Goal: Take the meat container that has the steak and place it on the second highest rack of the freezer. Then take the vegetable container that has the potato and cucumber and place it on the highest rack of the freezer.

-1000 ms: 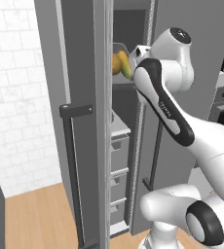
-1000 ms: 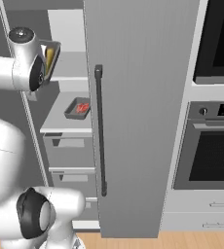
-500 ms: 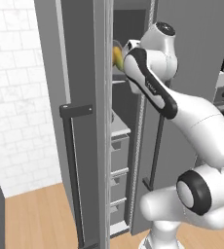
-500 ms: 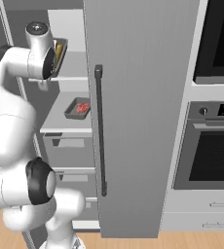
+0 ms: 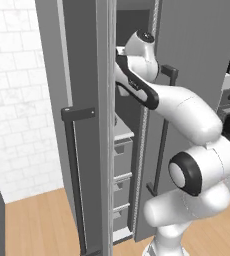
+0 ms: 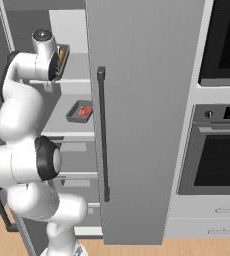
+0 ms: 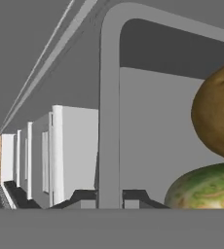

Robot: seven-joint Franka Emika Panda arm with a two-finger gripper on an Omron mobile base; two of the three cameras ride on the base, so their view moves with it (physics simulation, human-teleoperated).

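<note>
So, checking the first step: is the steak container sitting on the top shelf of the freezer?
No, the steak container rests on the second shelf, one level below the highest rack.

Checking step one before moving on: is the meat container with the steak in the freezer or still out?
In. The meat container with the steak sits on a freezer shelf, below the shelf level where the gripper holds the vegetable container.
</note>
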